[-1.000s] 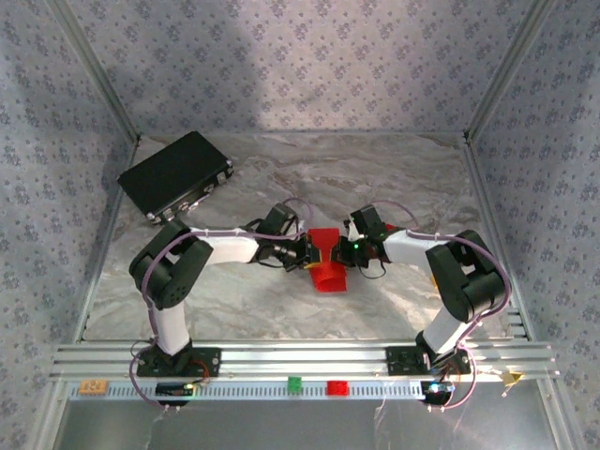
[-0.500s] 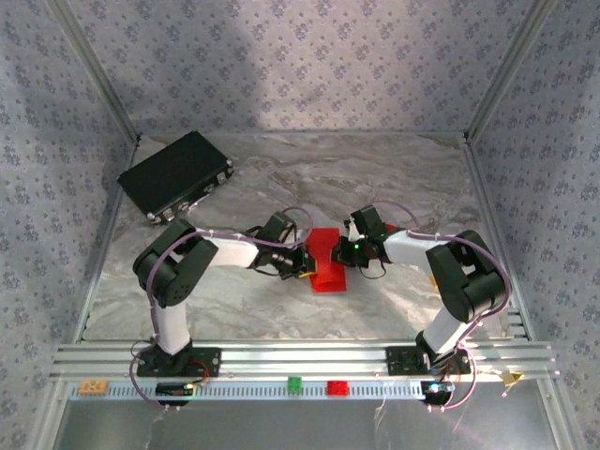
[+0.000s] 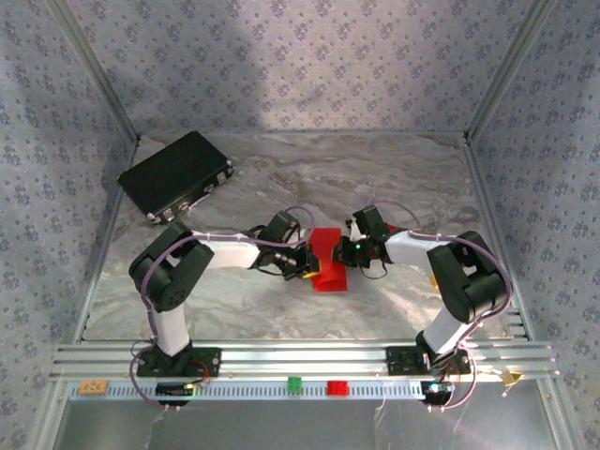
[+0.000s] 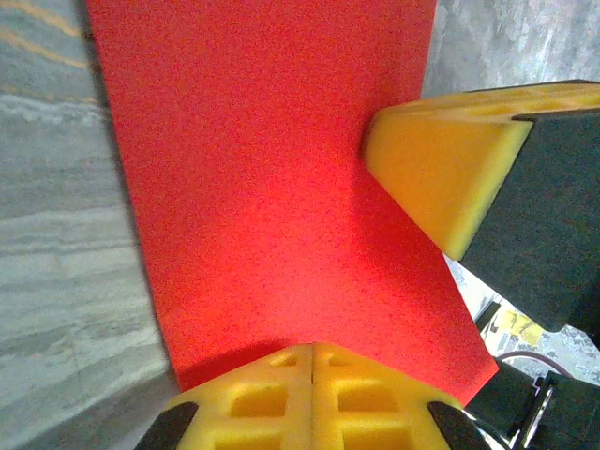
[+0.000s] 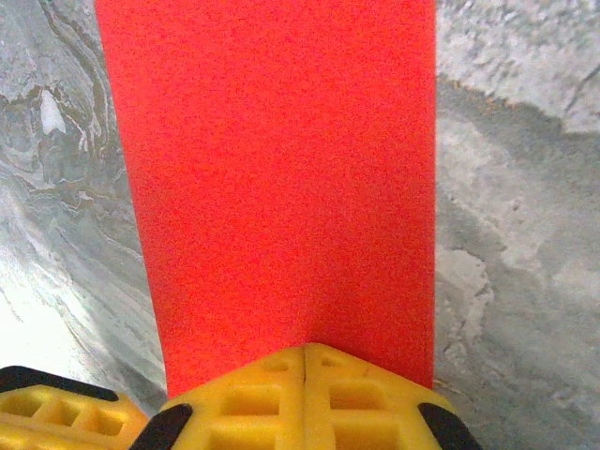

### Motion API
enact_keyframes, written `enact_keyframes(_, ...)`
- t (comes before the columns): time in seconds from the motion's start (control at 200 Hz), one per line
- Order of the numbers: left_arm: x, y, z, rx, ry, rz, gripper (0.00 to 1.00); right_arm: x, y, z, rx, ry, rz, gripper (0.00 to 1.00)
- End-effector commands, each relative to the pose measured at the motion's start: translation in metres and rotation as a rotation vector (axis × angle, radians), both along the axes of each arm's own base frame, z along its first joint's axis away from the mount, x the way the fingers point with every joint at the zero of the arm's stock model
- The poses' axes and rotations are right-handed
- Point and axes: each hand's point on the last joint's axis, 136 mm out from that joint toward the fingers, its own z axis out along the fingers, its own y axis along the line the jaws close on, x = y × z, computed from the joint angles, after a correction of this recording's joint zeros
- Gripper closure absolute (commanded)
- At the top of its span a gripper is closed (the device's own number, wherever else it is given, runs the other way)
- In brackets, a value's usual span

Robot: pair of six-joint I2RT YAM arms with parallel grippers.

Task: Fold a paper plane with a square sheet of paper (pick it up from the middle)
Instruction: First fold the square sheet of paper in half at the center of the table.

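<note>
The square sheet of paper (image 3: pixel 328 264) is bright red and lies folded into a narrow band at the middle of the table. My left gripper (image 3: pixel 307 265) is shut, its yellow tips (image 4: pixel 312 347) down at the band's left edge with no paper between them. My right gripper (image 3: pixel 345 251) is shut as well, its tips (image 5: pixel 307 347) at the opposite edge. The paper (image 4: pixel 272 187) lies flat ahead of the left tips, with a yellow finger of the right gripper (image 4: pixel 441 159) over its far side. In the right wrist view the paper (image 5: pixel 281 169) runs straight away from the jaws.
A big flat black box (image 3: pixel 175 174) lies at the back left of the table. Small red (image 3: pixel 337 387), green (image 3: pixel 294 382) and orange (image 3: pixel 92 386) blocks sit on the front rail. Patterned walls close in three sides. Bare marbled table (image 3: pixel 394 178) stretches behind the arms.
My left gripper has slid toward the front along the paper's left edge. The paper's bulging near end is still much as it was. The right gripper has barely moved.
</note>
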Motion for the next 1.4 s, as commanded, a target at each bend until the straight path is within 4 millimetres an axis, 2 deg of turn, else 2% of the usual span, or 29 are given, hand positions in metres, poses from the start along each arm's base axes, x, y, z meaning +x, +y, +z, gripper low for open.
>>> enact_keyframes(0.0,-0.011,0.003,-0.013,0.026,0.035,-0.032,1.00,-0.022,-0.025,-0.027,-0.106,0.102,-0.039,1.00)
enact_keyframes(0.17,-0.026,0.033,-0.044,0.175,0.048,-0.058,1.00,-0.022,-0.025,-0.027,-0.105,0.101,-0.040,1.00)
enact_keyframes(0.315,-0.031,0.041,-0.053,0.214,0.041,-0.074,1.00,-0.022,-0.025,-0.028,-0.105,0.102,-0.038,1.00)
enact_keyframes(0.405,-0.025,0.036,-0.039,0.189,0.009,-0.064,1.00,-0.022,-0.024,-0.027,-0.101,0.103,-0.039,1.00)
enact_keyframes(0.59,-0.009,0.012,0.013,0.053,-0.069,-0.031,1.00,-0.022,-0.023,-0.027,-0.100,0.101,-0.040,1.00)
enact_keyframes(0.66,-0.008,0.002,0.025,-0.007,-0.072,-0.035,1.00,-0.022,-0.023,-0.027,-0.100,0.103,-0.040,1.00)
enact_keyframes(0.72,-0.010,-0.004,0.026,-0.037,-0.056,-0.040,1.00,-0.021,-0.023,-0.027,-0.100,0.102,-0.038,1.00)
enact_keyframes(0.864,-0.019,-0.006,0.008,-0.034,-0.004,-0.052,1.00,-0.022,-0.023,-0.027,-0.102,0.103,-0.038,1.00)
enact_keyframes(1.089,-0.036,0.017,-0.034,0.073,0.046,-0.056,1.00,-0.023,-0.024,-0.027,-0.104,0.102,-0.039,1.00)
enact_keyframes(1.259,-0.049,0.037,-0.044,0.152,0.032,-0.093,1.00,-0.024,-0.025,-0.029,-0.107,0.105,-0.041,1.00)
enact_keyframes(1.329,-0.051,0.041,-0.042,0.176,0.006,-0.105,1.00,-0.024,-0.025,-0.029,-0.107,0.105,-0.042,1.00)
enact_keyframes(1.394,-0.051,0.038,-0.034,0.160,-0.015,-0.111,1.00,-0.024,-0.024,-0.029,-0.107,0.104,-0.040,1.00)
